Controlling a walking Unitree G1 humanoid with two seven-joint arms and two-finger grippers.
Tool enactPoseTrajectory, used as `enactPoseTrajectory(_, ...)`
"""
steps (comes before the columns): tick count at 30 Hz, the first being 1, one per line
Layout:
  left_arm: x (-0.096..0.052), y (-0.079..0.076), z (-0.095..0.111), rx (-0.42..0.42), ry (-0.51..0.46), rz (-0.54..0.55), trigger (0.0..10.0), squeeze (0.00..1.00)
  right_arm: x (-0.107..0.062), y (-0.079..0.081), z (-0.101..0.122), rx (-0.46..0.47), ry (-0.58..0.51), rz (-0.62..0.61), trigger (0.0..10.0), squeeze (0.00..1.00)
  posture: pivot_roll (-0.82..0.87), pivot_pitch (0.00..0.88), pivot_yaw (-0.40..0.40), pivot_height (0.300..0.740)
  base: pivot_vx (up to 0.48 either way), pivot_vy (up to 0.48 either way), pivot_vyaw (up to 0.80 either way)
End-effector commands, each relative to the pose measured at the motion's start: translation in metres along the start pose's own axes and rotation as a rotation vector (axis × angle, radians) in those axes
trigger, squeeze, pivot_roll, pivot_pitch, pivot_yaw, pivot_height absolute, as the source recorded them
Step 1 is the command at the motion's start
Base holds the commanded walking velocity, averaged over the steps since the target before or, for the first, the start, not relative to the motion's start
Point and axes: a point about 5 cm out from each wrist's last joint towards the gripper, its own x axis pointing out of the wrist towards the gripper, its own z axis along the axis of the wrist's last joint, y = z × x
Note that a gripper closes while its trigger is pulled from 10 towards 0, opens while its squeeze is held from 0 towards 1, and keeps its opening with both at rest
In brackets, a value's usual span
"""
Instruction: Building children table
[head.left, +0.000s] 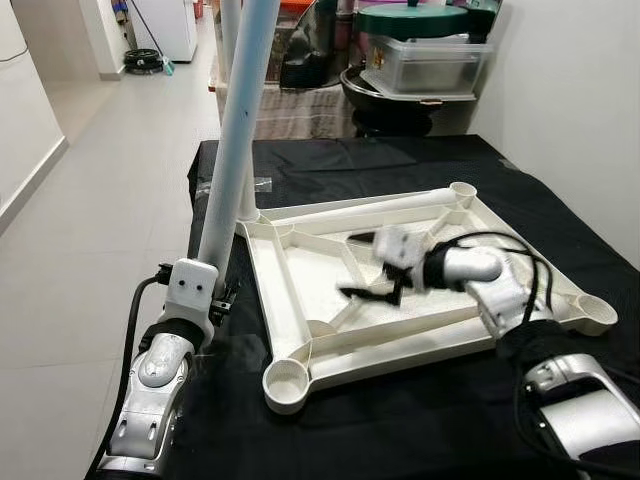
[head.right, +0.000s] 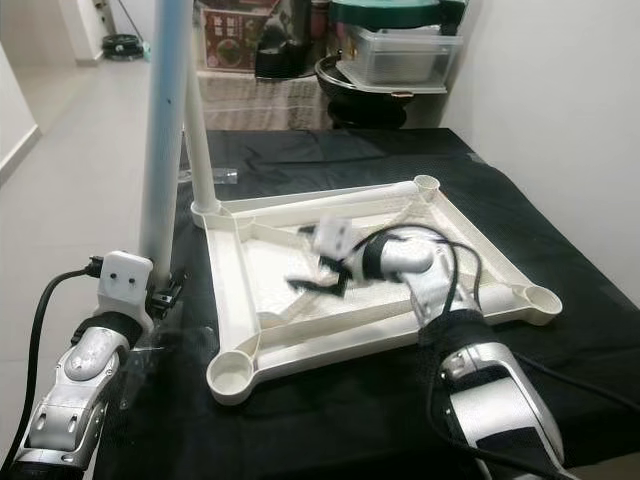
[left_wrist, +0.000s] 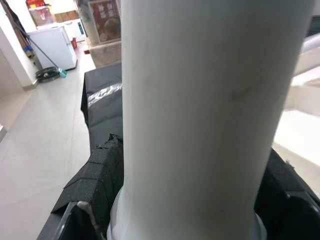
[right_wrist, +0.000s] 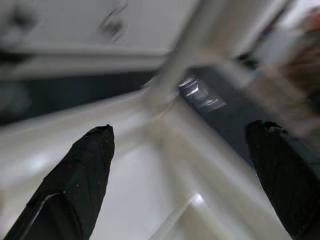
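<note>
**One leg in, three sockets still waiting on the children's table**

Your left gripper (head.left: 205, 305) is clamped on a white table leg (head.left: 238, 120), held nearly upright off the near left corner of the upturned tabletop (head.left: 300, 330). Your right gripper (head.left: 372, 268), fingers spread wide with nothing between them, hovers over the ribbed underside near the middle; it is blurred, so its exact height is hard to judge.

Behind the held leg, a second leg (head.right: 200, 150) already stands in the far left corner socket (head.right: 207, 210). By the look of it, that makes one leg fitted, one in hand, and three sockets open: near left (head.left: 285, 383), far right (head.left: 463, 190) and near right (head.left: 597, 313).

The tabletop lies on a black-draped surface (head.left: 400, 430). Its left edge runs close beside your left arm, with bare floor (head.left: 90, 200) beyond. A wall (head.left: 580, 100) hems the right side, and storage boxes (head.left: 425, 60) crowd the far end.
</note>
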Motion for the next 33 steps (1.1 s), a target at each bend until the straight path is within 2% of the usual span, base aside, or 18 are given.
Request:
enactPoseTrajectory(1,0.000,-0.002,0.011,-0.019,-0.061,-0.016,10.0,0.00,-0.001,-0.009,0.001,0.102,-0.043,-0.125,10.0,1.00,0.05,0.000,-0.072,0.740,0.000,0.000,0.00)
enactPoseTrajectory(2,-0.001,-0.004,0.017,-0.038,-0.091,-0.043,10.0,0.00,-0.002,-0.020,0.003,0.249,-0.097,-0.264,10.0,1.00,0.05,0.000,-0.070,0.740,0.000,0.000,0.00)
enactPoseTrajectory(4,-0.001,-0.004,0.017,-0.038,-0.091,-0.043,10.0,0.00,-0.002,-0.020,0.003,0.249,-0.097,-0.264,10.0,1.00,0.05,0.000,-0.070,0.740,0.000,0.000,0.00)
enactPoseTrajectory(5,-0.002,-0.006,0.021,-0.049,-0.118,-0.074,10.0,0.00,-0.002,-0.024,0.002,0.397,-0.148,-0.356,10.0,0.00,0.05,0.000,-0.071,0.740,0.000,0.000,0.00)
enactPoseTrajectory(7,-0.006,-0.013,0.027,-0.069,-0.147,-0.150,10.0,0.00,0.002,-0.012,-0.007,0.635,-0.212,-0.416,10.0,0.00,0.06,0.000,-0.067,0.740,0.000,0.000,0.00)
enactPoseTrajectory(8,-0.008,-0.016,0.027,-0.072,-0.149,-0.175,10.0,0.00,0.004,-0.004,-0.010,0.684,-0.224,-0.405,10.0,0.00,0.06,0.000,-0.067,0.740,0.000,0.000,0.00)
enactPoseTrajectory(13,-0.011,-0.023,0.026,-0.069,-0.137,-0.233,10.0,0.00,0.009,0.017,-0.009,0.771,-0.267,-0.313,10.0,0.00,0.06,0.000,-0.066,0.740,0.000,0.000,0.00)
enactPoseTrajectory(16,-0.012,-0.025,0.025,-0.074,-0.130,-0.254,10.0,0.00,0.009,0.029,-0.003,0.776,-0.300,-0.210,10.0,0.00,0.06,0.000,-0.063,0.740,0.000,0.000,0.00)
enactPoseTrajectory(17,-0.012,-0.026,0.025,-0.083,-0.124,-0.275,10.0,0.00,0.007,0.039,0.004,0.785,-0.337,-0.088,10.0,0.00,0.06,0.000,-0.064,0.740,0.000,0.000,0.00)
enactPoseTrajectory(18,-0.012,-0.026,0.025,-0.083,-0.124,-0.275,10.0,0.00,0.007,0.039,0.004,0.785,-0.337,-0.088,10.0,0.00,0.06,0.000,-0.064,0.740,0.000,0.000,0.00)
enactPoseTrajectory(19,-0.013,-0.025,0.024,-0.085,-0.120,-0.301,10.0,0.00,0.001,0.047,0.012,0.758,-0.383,0.042,10.0,0.00,0.06,0.000,-0.062,0.740,0.000,0.000,0.00)
enactPoseTrajectory(20,-0.013,-0.025,0.024,-0.085,-0.120,-0.301,10.0,0.00,0.001,0.047,0.012,0.758,-0.383,0.042,10.0,0.00,0.06,0.000,-0.062,0.740,0.000,0.000,0.00)
enactPoseTrajectory(21,-0.013,-0.023,0.025,-0.090,-0.117,-0.335,10.0,0.00,-0.004,0.053,0.016,0.709,-0.396,0.152,10.0,0.00,0.06,0.000,-0.061,0.740,0.000,0.000,0.00)
enactPoseTrajectory(24,-0.015,-0.022,0.027,-0.090,-0.119,-0.377,10.0,0.00,-0.009,0.057,0.019,0.656,-0.400,0.220,10.0,0.00,0.06,0.000,-0.060,0.740,0.000,0.000,0.00)
enactPoseTrajectory(26,-0.020,-0.020,0.031,-0.114,-0.114,-0.463,10.0,0.00,-0.019,0.061,0.021,0.559,-0.383,0.310,10.0,0.00,0.06,0.000,-0.059,0.740,0.000,0.000,0.00)
enactPoseTrajectory(28,-0.020,-0.020,0.031,-0.114,-0.114,-0.463,10.0,0.00,-0.019,0.061,0.021,0.559,-0.383,0.310,10.0,0.00,0.06,0.000,-0.059,0.740,0.000,0.000,0.00)
enactPoseTrajectory(32,-0.035,-0.022,0.027,-0.113,-0.056,-0.649,10.0,0.00,-0.021,0.068,0.027,0.496,-0.373,0.386,10.0,0.00,0.06,0.000,-0.058,0.740,0.000,0.000,0.00)
enactPoseTrajectory(33,-0.035,-0.022,0.027,-0.113,-0.056,-0.649,10.0,0.00,-0.021,0.068,0.027,0.496,-0.373,0.386,10.0,0.00,0.06,0.000,-0.058,0.740,0.000,0.000,0.00)
